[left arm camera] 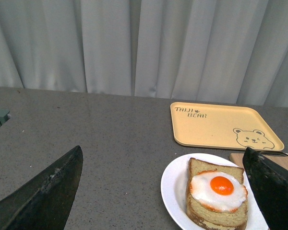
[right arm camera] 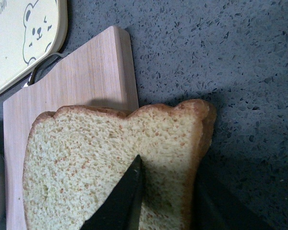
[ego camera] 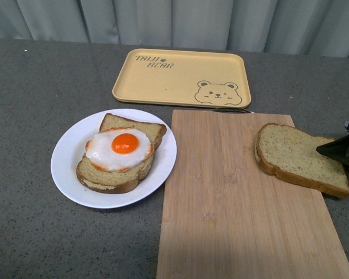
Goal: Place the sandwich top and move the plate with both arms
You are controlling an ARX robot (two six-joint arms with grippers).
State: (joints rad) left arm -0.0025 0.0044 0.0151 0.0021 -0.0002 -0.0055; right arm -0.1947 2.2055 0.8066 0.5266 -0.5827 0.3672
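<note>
The sandwich top (ego camera: 299,156), a wide brown speckled slice, lies at the right edge of the wooden cutting board (ego camera: 232,209). My right gripper (ego camera: 337,150) is closing on its right end; in the right wrist view one finger (right arm camera: 122,201) lies on top of the slice (right arm camera: 86,163) and the other is below its crust. The white plate (ego camera: 70,157) sits left of the board, holding two paler slices with a fried egg (ego camera: 121,148). My left gripper (left arm camera: 168,191) is open above the table and is out of the front view.
A yellow bear tray (ego camera: 183,77) lies behind the plate and board, also in the left wrist view (left arm camera: 221,125). Grey speckled tabletop (ego camera: 29,99) surrounds everything. A grey curtain hangs at the back.
</note>
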